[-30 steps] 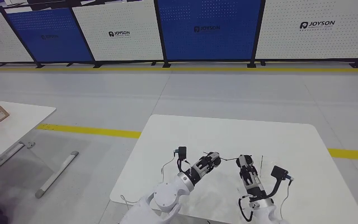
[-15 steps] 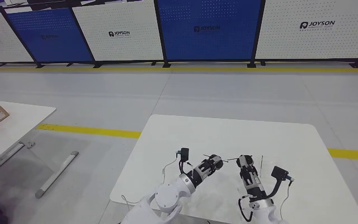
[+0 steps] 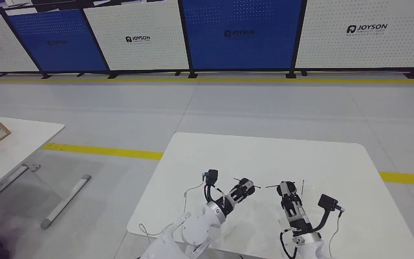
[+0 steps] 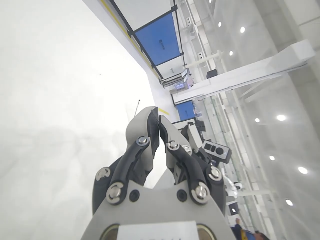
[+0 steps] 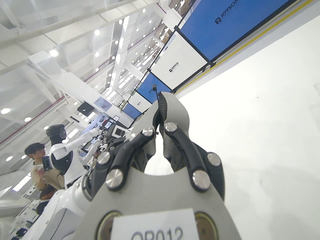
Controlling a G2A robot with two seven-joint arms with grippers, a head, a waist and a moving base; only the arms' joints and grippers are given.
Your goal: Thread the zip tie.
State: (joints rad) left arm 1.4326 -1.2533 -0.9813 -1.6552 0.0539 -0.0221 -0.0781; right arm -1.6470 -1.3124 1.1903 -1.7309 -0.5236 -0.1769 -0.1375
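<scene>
— Blue and white boards (image 3: pixel 242 32) stand at the back of this big room, and a yellow line (image 3: pixel 103 151) runs along the floor (image 3: pixel 129 110). Where are your arms?

— Both are over the white surface (image 3: pixel 323 152), at the side close to me. My left tool (image 3: pixel 248 184) and my right tool (image 3: pixel 283 187) sit near each other, but they do not touch.

— What is your right tool doing?

— It is squeezed tight on the zip tie (image 5: pixel 155 87). The tie's little black end pokes out just past my fingertips (image 5: pixel 172 106) (I see it against the far boards).

— And the left one?

— Its two fingers (image 4: pixel 136 126) are pressed together, tip to tip. I cannot tell if anything is pinched between them. From above, a thin dark line (image 3: pixel 259 188) sticks out from that tool toward the right tool. It is too small for me to say if it is part of the tie.

— So where is the tie?

— The part I can see is held up in my right tool, above the white surface, near its close edge.
</scene>
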